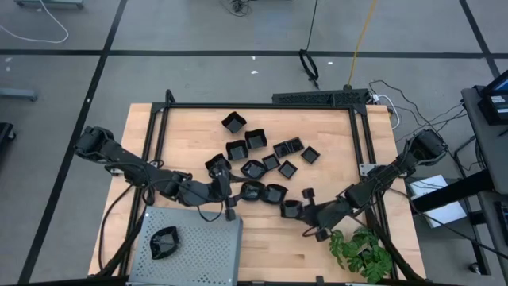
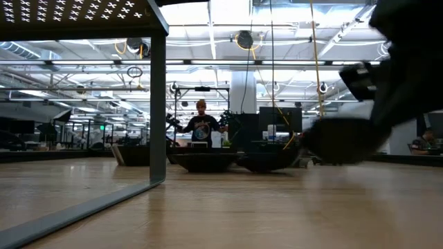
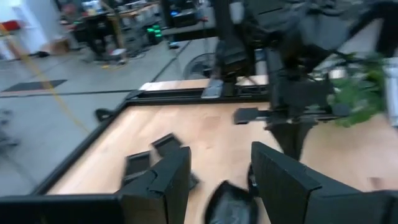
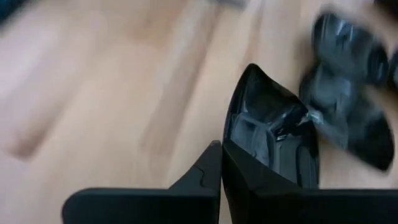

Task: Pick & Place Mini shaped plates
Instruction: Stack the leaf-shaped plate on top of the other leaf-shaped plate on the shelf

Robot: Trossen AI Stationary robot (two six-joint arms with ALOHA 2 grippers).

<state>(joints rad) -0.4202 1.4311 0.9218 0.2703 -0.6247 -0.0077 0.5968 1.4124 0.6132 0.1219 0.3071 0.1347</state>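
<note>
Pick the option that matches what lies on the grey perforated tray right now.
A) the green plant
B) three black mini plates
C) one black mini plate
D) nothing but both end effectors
C: in the high view the grey perforated tray carries a single black mini plate near its left side, while the other mini plates sit on the wooden table, except one held by the right gripper.

plates (image 1: 262, 155): glossy black | tray (image 1: 198, 250): grey, perforated | table (image 1: 333, 143): light wood | plant (image 1: 361, 250): seemingly green

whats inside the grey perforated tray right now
One black plate lies in the grey perforated tray, near its left side. The rest of its floor that shows looks bare; the tray's lower edge runs out of the high view.
</note>
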